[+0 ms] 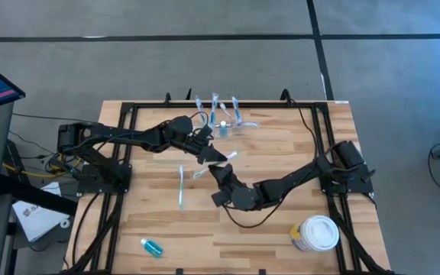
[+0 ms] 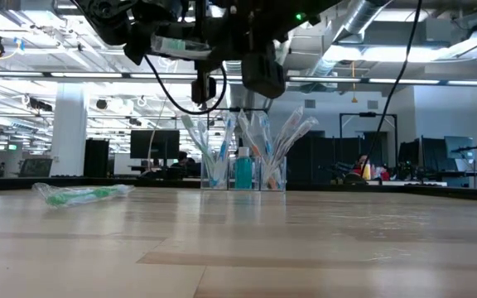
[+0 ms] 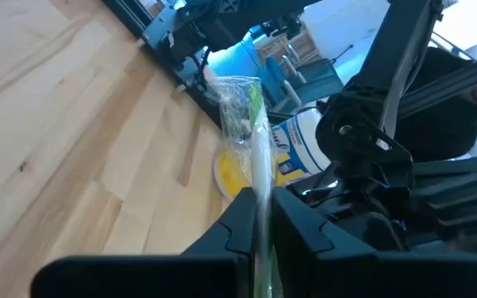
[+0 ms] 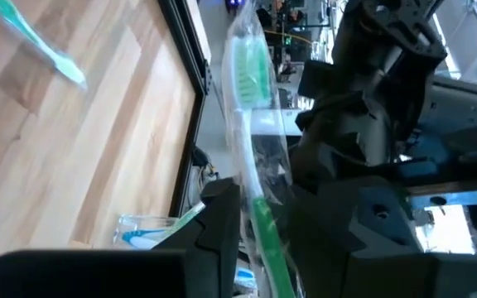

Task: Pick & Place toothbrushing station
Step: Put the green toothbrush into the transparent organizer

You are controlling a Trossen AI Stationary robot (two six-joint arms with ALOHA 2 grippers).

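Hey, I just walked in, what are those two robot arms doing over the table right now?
Both arms meet above the middle of the table, and only the left pincer is clamped on the wrapped green toothbrush: the right pincer is still partly open around it. At the table's far edge, the clear toothbrushing station already holds several brushes. Another wrapped toothbrush lies on the wood nearby.

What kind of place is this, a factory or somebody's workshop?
Probably a robotics lab in an open-plan office. Two robot arms work over a wooden table fenced by a black frame, with exposed ceiling ducts and rows of desks with monitors behind.
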